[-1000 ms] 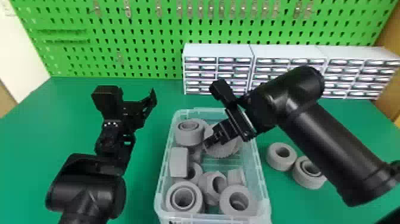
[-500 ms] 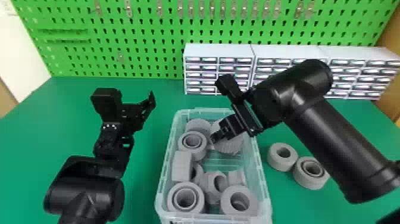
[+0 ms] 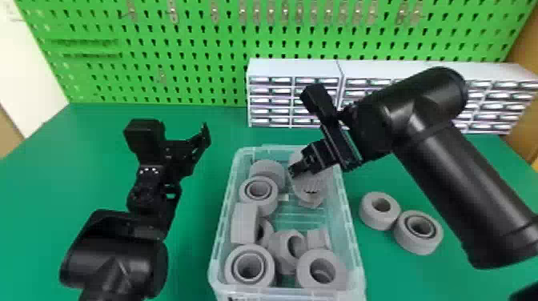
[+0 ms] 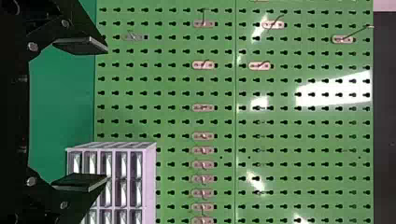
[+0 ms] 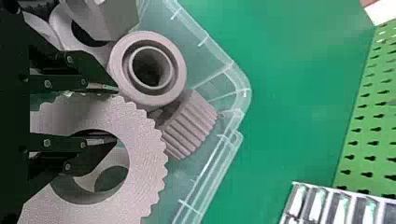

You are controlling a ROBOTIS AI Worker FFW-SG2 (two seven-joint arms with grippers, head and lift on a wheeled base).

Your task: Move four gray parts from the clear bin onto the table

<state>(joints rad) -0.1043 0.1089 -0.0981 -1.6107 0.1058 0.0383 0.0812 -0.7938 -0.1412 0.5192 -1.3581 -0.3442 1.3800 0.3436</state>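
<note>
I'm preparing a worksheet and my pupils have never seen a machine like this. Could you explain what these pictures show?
This is a two-armed robot at a green table. One picture looks down from its head; the other two come from cameras on its wrists, turned sideways. Each arm ends in a two-fingered end effector. The left end effector is open and empty over the table. The right end effector is at the clear bin, apparently gripping the rim of a large toothed gray part. More gray parts lie in the bin, and two round ones sit on the table to its right. Behind are small drawer units and a green pegboard.
</note>
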